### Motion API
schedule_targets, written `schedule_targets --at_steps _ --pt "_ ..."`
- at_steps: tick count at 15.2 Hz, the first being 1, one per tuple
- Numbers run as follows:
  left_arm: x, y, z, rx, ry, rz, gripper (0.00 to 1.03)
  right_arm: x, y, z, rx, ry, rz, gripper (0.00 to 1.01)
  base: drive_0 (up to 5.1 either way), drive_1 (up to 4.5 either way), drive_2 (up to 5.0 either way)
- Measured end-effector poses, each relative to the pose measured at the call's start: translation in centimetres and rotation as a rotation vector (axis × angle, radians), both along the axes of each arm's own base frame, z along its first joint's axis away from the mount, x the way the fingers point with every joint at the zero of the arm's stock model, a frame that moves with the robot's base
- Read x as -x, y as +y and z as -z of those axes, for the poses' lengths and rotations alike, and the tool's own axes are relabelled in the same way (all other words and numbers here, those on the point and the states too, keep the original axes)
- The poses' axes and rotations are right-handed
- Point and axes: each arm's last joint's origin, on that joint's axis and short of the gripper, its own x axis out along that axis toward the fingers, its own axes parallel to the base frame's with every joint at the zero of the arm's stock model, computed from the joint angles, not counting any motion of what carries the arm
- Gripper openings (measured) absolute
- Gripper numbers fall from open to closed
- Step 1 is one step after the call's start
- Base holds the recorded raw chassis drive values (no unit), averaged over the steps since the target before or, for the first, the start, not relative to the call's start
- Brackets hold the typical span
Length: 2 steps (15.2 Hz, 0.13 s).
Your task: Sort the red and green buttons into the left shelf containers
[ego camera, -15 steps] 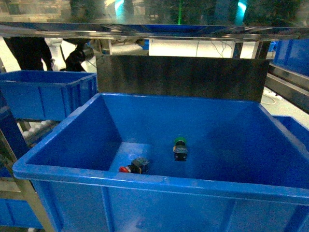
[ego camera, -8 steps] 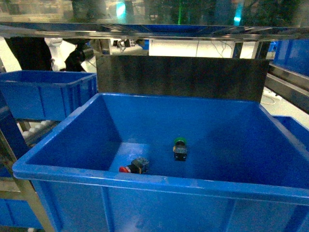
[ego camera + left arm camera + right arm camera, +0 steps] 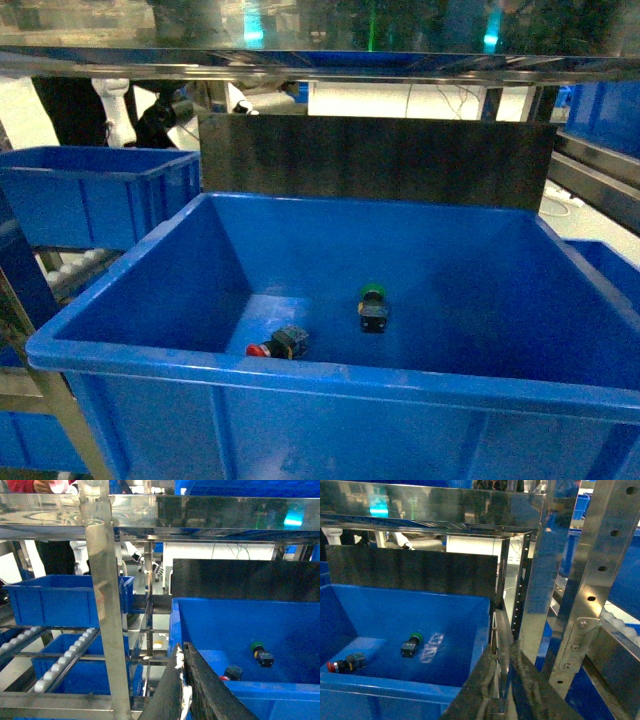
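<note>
- Blue plastic, smooth and steeply sloped, forms the large deep bin [image 3: 130, 350] in front; both switches lie on its floor, so a reach must clear the thick rolled rim or an arm will strike it.
- Red mushroom-capped push-button switch [image 3: 275, 345] lies on its side just beside the near wall; crowded there, it could slip from a pinch.
- Green-capped push-button switch [image 3: 372, 308] sits apart, near the middle; its rounded cap may roll away.
- Left gripper [image 3: 184, 690] and right gripper [image 3: 502, 695] show only as dark edges; I cannot tell how far the jaws stand apart, and nothing appears held.
- Left-shelf blue bin [image 3: 90, 200] sits behind a steel upright [image 3: 107, 620], a collision risk.
</note>
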Motion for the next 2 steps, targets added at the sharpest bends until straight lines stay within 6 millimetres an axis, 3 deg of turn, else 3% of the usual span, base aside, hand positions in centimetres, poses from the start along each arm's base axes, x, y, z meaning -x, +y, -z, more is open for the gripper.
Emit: schedule_targets --at_steps 1,2 --pt "0.0 0.0 0.0 0.0 0.0 0.0 0.14 0.0 0.0 0.0 0.0 0.0 0.0 0.31 0.0 0.0 0.0" --pt "0.0 0.0 0.0 0.0 0.0 0.0 0.37 0.0 0.0 0.0 0.0 0.0 0.0 0.54 0.0 0.0 0.0"
